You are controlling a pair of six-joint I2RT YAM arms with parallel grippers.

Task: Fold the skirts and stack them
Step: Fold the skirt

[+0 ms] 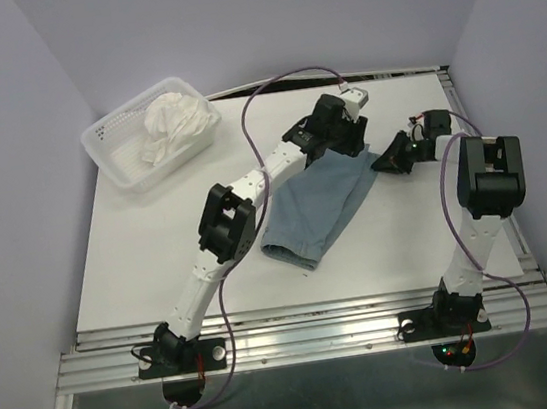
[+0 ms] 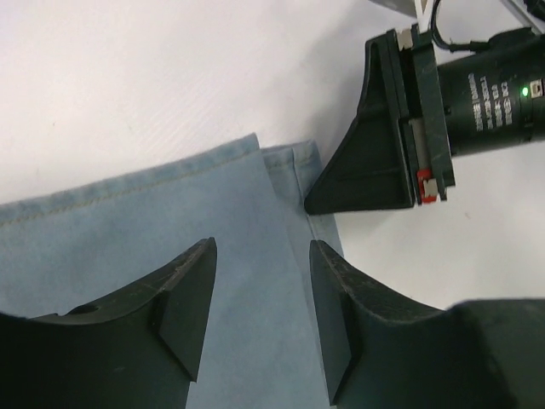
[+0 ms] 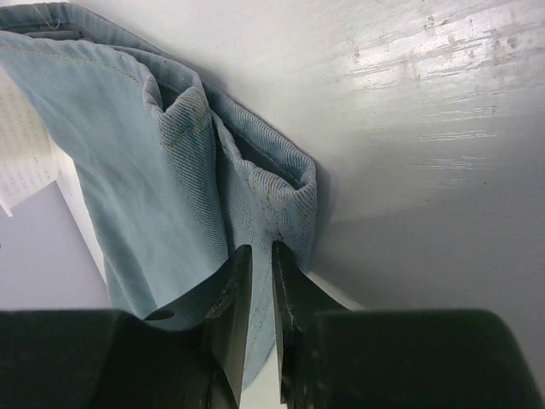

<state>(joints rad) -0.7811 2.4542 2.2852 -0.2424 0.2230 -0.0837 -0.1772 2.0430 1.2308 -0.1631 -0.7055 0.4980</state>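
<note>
I see the blue skirt (image 1: 315, 209) lying in the middle of the table (image 1: 159, 250). It looks folded into a long shape. The white skirt (image 1: 177, 124) sits all bunched up in the basket (image 1: 116, 157), at the far left corner of the table.

My left gripper (image 2: 261, 273) is over the far end of the blue skirt. Its two fingers are spread apart and nothing is between them. They do not touch the cloth.

My right gripper (image 3: 260, 253) is at the far right corner of the blue skirt, just beside the left one. Its fingers are almost together and at the folded edge there.
</note>
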